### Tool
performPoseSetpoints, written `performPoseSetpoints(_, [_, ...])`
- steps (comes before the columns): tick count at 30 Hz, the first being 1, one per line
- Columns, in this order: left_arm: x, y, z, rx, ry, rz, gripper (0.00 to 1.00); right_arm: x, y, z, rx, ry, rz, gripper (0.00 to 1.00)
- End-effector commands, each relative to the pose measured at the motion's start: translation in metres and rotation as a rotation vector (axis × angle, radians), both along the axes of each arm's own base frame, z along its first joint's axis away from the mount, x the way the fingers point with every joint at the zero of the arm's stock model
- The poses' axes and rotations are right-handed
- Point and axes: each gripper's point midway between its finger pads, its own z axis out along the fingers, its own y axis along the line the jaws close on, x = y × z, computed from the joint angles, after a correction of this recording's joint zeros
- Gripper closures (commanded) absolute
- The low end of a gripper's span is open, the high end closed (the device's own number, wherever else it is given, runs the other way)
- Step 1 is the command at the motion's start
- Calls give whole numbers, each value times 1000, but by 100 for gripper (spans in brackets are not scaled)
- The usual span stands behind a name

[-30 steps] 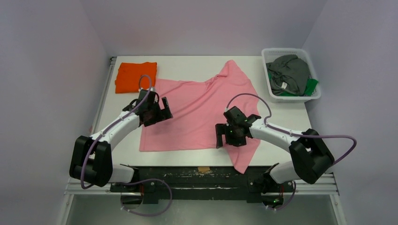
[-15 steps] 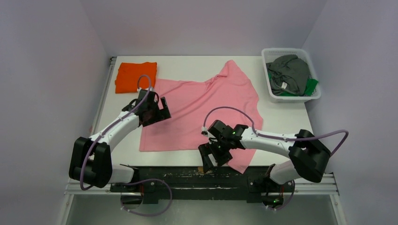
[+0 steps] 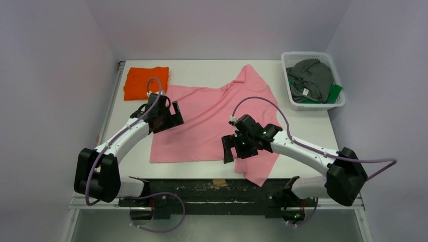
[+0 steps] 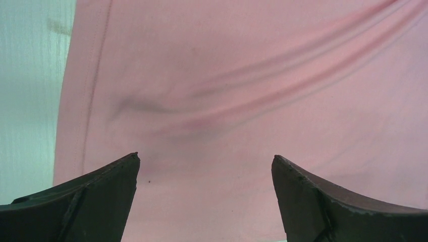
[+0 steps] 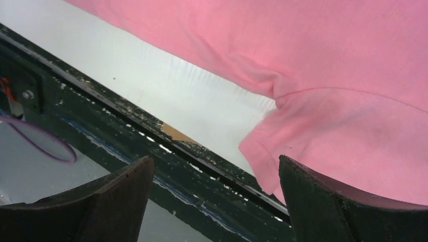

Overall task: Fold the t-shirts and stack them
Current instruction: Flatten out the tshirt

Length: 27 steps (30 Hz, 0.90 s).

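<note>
flanking white table [image 3: 202, 68]: plain lilac walls [image 3: 55, 60]

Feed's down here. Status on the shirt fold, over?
Left gripper, right gripper: jaws open, empty. Pink t-shirt spread flat, unfolded, one sleeve at the table's near edge. Orange t-shirt folded, far left, not in the way.

1. Walls [image 3: 217, 25]: plain pale lilac-grey panels enclose three sides (evenly lit, soft shadows).
2. Table [image 3: 202, 68]: white rectangular top.
3. Front rail [image 3: 202, 187]: black, scuffed, along the table's near edge.
4. Floor [image 3: 227, 229]: grey, below it.
</note>
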Motion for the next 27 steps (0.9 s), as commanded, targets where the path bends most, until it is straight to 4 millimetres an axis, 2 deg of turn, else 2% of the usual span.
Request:
performPoseSetpoints(1, [10, -5, 14, -8, -37, -17, 0, -2, -7, -30, -90, 47, 20, 9])
performPoseSetpoints(4, [9, -5, 14, -10, -39, -17, 0, -3, -15, -49, -161, 82, 12, 10])
performPoseSetpoints(6, [9, -4, 13, -5, -37, -16, 0, -8, -11, -57, -155, 106, 36, 10])
performPoseSetpoints(8, [9, -3, 13, -3, -38, -15, 0, -14, -2, -61, -133, 119, 80, 11])
performPoseSetpoints(12, [12, -6, 12, -8, -33, -20, 0, -38, 30, -64, -22, 176, 213, 11])
performPoseSetpoints(14, [13, -6, 11, -9, -30, -21, 0, -41, 34, -66, -6, 196, 219, 11])
performPoseSetpoints(18, [15, -7, 12, -4, -28, -27, 0, -20, 19, -59, -106, 96, 153, 10])
performPoseSetpoints(23, [23, -10, 16, -5, -30, -42, 0, 23, -12, -25, -175, -43, -32, 7])
performPoseSetpoints(27, [44, -17, 19, -14, -25, -51, 0, 66, -37, -6, -154, -91, -203, 6])
